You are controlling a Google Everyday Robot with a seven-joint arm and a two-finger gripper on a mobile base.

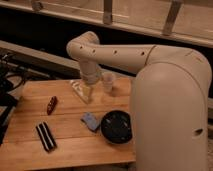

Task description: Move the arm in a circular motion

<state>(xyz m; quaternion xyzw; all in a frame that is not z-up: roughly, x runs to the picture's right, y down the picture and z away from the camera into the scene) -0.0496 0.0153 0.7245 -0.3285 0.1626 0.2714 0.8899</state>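
Note:
The arm (125, 55) is cream-white, made of thick rounded segments dotted with small dark holes. It fills the right side of the camera view and bends left and down over a wooden table (30, 100). Its pale gripper (81, 92) hangs well above the back middle of the table, pointing down and slightly toward the left. Nothing shows in its grasp.
A small pale cup (108, 81) stands just right of the gripper. On the table lie a red object (51, 104), a black striped bar (45, 136), a blue object (90, 121) and a black round bowl (117, 127). Dark gear (6, 80) sits at the left edge.

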